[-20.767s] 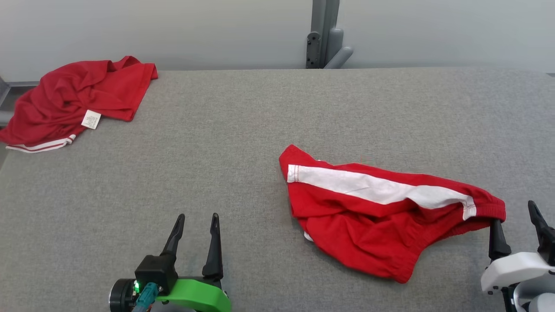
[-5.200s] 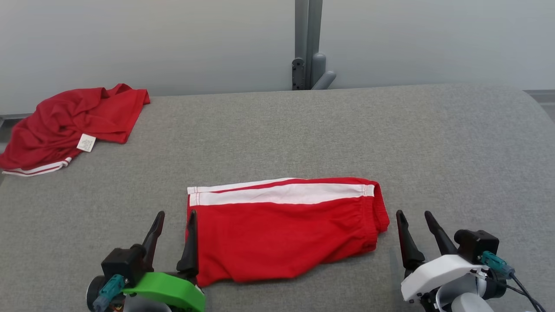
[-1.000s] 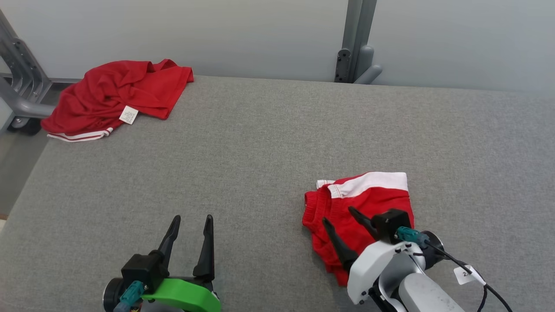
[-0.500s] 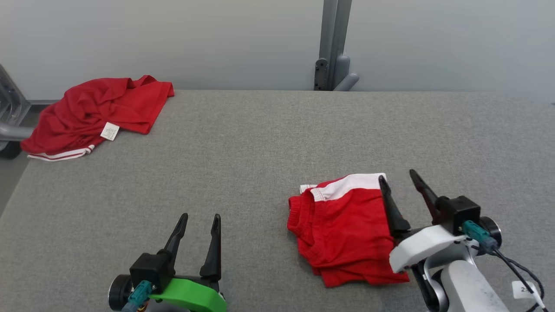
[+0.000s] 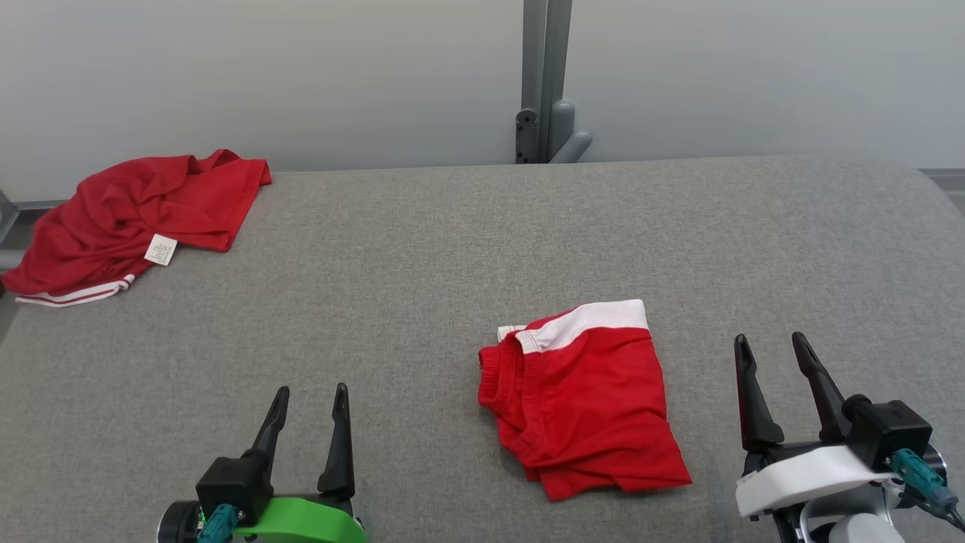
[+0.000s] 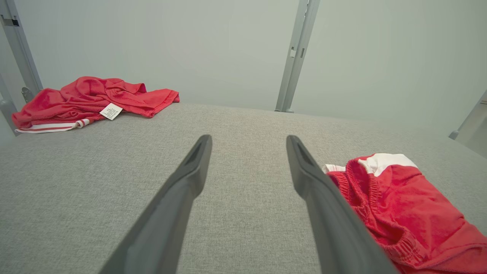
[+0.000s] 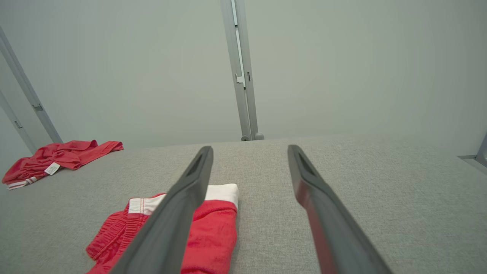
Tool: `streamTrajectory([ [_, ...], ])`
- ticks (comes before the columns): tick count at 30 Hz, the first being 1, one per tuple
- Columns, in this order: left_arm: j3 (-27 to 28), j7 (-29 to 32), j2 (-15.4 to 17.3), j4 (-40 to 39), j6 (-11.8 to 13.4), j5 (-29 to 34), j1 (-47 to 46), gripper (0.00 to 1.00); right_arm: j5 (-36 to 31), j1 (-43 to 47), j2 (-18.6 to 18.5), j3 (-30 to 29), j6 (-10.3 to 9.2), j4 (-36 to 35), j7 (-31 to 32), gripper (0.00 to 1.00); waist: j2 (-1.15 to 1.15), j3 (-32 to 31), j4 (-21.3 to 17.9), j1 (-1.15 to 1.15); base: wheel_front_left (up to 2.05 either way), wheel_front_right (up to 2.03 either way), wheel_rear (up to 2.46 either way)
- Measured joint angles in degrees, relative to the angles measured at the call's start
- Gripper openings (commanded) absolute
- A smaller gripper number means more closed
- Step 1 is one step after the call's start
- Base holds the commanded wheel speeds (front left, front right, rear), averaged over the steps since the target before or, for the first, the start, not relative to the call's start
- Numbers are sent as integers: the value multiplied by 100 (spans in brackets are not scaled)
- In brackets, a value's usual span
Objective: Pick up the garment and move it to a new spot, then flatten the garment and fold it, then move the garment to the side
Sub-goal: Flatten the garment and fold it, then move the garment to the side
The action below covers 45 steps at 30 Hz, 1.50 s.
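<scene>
The garment, red shorts with a white stripe [image 5: 580,400], lies folded into a small packet on the grey table [image 5: 422,249], right of centre; the white band is at its far edge. It also shows at the right of the left wrist view [image 6: 403,213] and at the lower left of the right wrist view [image 7: 213,228]. My left gripper [image 5: 310,392] stands open at the lower left, well clear of the shorts. My right gripper [image 5: 769,339] stands open at the lower right, a short way to the right of the shorts, touching nothing.
A second red garment with a white label [image 5: 136,219] lies crumpled at the table's far left corner. A grey metal post [image 5: 543,83] rises behind the far edge against a pale wall. The table's right edge curves away at the far right.
My right gripper has drawn back from over the folded shorts to the lower right and now stands apart from them. The camera has shifted. The shorts stay folded in place.
</scene>
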Motion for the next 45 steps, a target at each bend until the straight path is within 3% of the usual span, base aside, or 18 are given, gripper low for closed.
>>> streamTrajectory([
  [20, 126, 0, -2, 77, -54, 99, 66, 100, 218, 264, 1, -12, 0, -149, 58, 100, 0, -15, 66, 0, 0, 0, 0],
  [27, 110, 0, -4, 71, -71, 105, 59, 100, 92, 57, 2, -144, 0, -13, 342, 100, 0, 40, 138, 0, 0, 0, 0],
  [34, 76, 0, -8, 71, -71, 105, 46, 100, -5, -335, -23, -159, 0, 268, 1305, 100, 0, 143, 274, 0, 0, 0, 0],
  [45, -18, 0, -11, 66, -65, 70, -99, 100, 1379, -848, -692, 275, -1, 1005, 2942, 100, 0, 411, 542, 0, 0, 0, 0],
])
